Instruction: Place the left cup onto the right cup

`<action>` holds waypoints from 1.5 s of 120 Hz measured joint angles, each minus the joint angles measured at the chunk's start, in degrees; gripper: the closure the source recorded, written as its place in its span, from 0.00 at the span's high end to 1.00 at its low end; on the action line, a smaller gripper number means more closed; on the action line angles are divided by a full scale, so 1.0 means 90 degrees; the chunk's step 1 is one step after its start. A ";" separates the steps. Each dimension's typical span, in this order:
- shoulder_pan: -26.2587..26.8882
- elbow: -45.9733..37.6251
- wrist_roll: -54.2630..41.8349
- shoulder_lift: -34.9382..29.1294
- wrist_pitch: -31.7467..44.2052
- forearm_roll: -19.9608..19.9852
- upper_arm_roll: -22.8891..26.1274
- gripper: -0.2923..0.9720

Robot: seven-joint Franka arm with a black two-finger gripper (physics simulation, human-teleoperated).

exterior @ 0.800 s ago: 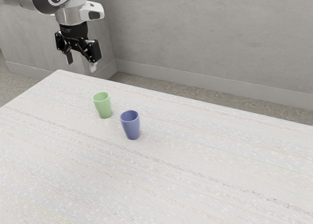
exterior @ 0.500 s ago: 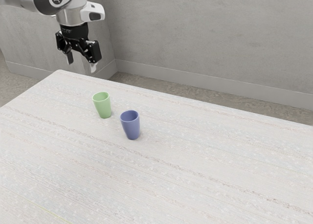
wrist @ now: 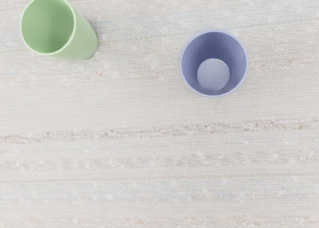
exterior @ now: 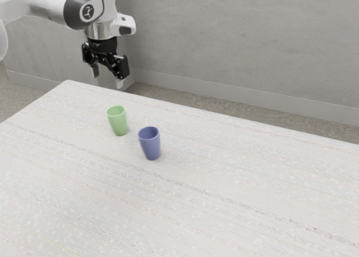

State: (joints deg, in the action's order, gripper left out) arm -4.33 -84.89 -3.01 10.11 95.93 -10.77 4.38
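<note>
Since 0.8 s ago: arm (exterior: pixel 39 4) has swung toward the exterior view's right and dropped a little, carrying the gripper (exterior: pixel 107 77) with it. Neither cup has moved. The change is all mine.

Table (exterior: pixel 235 189): pale striped weave, both cups standing on it, upright, near each other but apart.

Green cup (exterior: pixel 117 120): the one toward the exterior view's left. I take it as the left cup, the one to lift. It stands untouched. The wrist view catches it at a slant (wrist: pixel 57 29), mouth up and empty.

Blue cup (exterior: pixel 150 143): toward the exterior view's right and a little nearer that camera. I take it as the target. The wrist view looks almost straight down into it (wrist: pixel 213 63), with the pale floor showing inside. Empty, so it can take the green cup.

Gripper: high above the table and beyond the green cup as the exterior camera sees it. Fingers (exterior: pixel 120 76) are spread apart, with nothing between them.

Reading: the shift has brought both cups under my wrist camera, so this is the approach and no grasp has begun. Judged next: line up over the green cup, descend, close on its wall. Risk: the cups are close together, and a finger coming down between them could nudge the blue cup.
</note>
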 joint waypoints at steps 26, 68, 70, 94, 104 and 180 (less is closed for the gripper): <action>-0.0019 0.0288 -0.0225 0.0456 0.0300 0.0053 -0.0132 0.77; -0.0113 0.0911 -0.0465 0.1132 0.0449 0.0080 -0.0148 0.77; -0.0116 0.0955 -0.0475 0.1175 0.0452 0.0081 -0.0147 0.77; -0.0176 0.1198 -0.0599 0.1497 0.0551 0.0083 -0.0153 0.77; -0.0205 0.1205 -0.0647 0.1587 0.0616 0.0088 -0.0154 0.77; -0.0543 0.1517 -0.1075 0.2280 0.1138 0.0347 -0.0191 0.77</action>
State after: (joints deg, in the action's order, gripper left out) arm -9.21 -71.24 -12.69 30.63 106.17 -7.65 2.66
